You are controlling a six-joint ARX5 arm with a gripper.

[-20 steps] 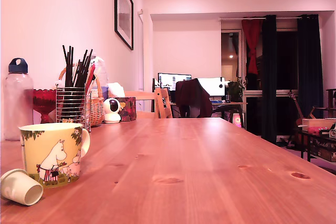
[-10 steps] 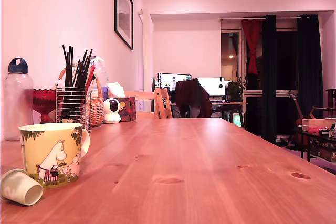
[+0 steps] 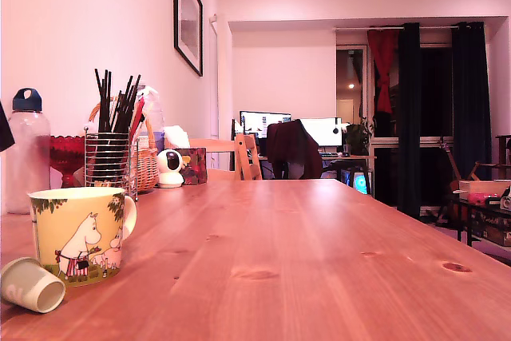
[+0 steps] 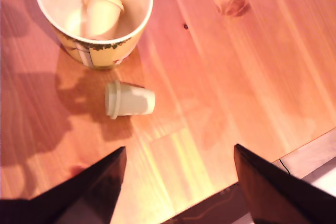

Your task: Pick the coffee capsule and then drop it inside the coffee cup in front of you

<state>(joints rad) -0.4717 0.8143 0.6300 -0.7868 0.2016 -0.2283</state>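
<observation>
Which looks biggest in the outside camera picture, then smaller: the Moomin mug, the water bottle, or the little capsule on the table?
1. Coffee cup: looks biggest.
2. Water bottle: looks smaller, and stands farther back.
3. Coffee capsule: clearly smallest, though nearest.

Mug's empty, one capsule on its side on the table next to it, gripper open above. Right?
Not quite: the mug is not empty. The wrist view shows one capsule already inside it. The rest holds: another capsule lies on its side on the table beside the mug, and the gripper is open above.
</observation>
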